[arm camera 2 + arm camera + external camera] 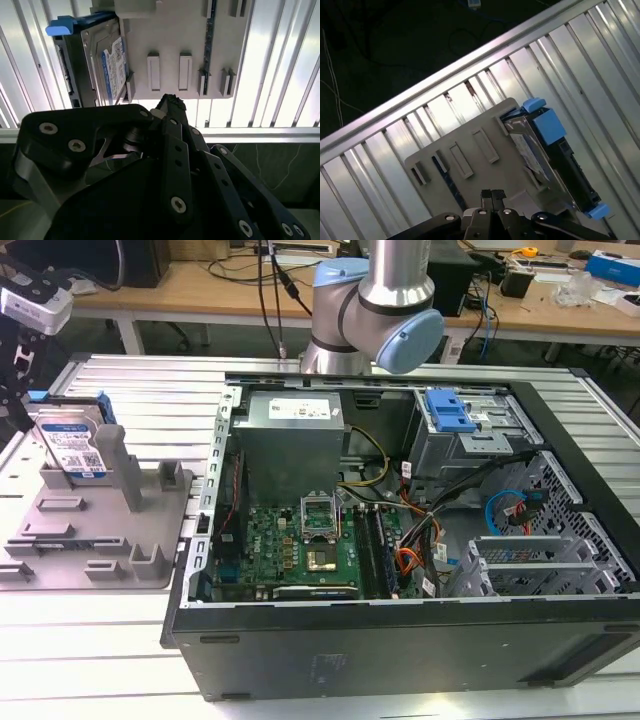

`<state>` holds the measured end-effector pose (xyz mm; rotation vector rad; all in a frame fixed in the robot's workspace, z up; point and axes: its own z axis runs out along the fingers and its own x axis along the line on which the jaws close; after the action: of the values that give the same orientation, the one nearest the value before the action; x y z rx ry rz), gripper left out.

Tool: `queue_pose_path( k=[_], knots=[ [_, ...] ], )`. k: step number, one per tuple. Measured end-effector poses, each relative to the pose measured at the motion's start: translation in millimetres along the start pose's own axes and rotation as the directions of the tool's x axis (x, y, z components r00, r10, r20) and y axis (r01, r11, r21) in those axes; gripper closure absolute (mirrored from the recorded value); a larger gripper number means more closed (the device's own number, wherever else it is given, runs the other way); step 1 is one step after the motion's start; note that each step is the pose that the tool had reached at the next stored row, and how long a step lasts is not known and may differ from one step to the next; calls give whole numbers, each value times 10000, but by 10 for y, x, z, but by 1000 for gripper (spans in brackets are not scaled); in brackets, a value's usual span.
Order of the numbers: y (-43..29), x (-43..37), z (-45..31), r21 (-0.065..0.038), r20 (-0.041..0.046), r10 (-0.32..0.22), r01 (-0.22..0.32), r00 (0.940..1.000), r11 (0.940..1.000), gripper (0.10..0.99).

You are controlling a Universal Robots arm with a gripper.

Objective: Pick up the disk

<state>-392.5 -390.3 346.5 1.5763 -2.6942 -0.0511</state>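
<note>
A ribbed silver bench (120, 660) carries everything, with wooden desks (200, 290) of a workshop behind it. At the exterior view's left, a grey slotted holder (100, 530) lies flat on the bench. The disk (72, 445) stands on edge in a slot of the holder, just beside one of the holder's upright posts. Its white-and-blue label faces forward and a blue rail runs along its top. The claw (492, 194) hangs over the holder's edge, apart from the disk. In the first wrist view its two black fingertips are pressed together with nothing between them. Beside the holder, toward the exterior view's right, sits an open computer case (400, 650) showing a green motherboard (290, 540) and a grey power supply (290, 440). Farther from the holder, behind the case, rises the silver-and-blue arm (375, 280).
</note>
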Motion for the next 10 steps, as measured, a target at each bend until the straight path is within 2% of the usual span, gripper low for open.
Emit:
queue_pose_path(
  k=[4,5,6,10],
  knots=[
    [0,0,8,-1,-32,-843,843,9964,9964,980],
    [-1,0,10,-2,-46,-1201,1201,9927,9928,973],
    [-1,0,12,-3,-52,-1363,1363,9906,9907,918],
    [-1,0,24,-11,-98,-2564,2564,9665,9666,671]
  ],
)
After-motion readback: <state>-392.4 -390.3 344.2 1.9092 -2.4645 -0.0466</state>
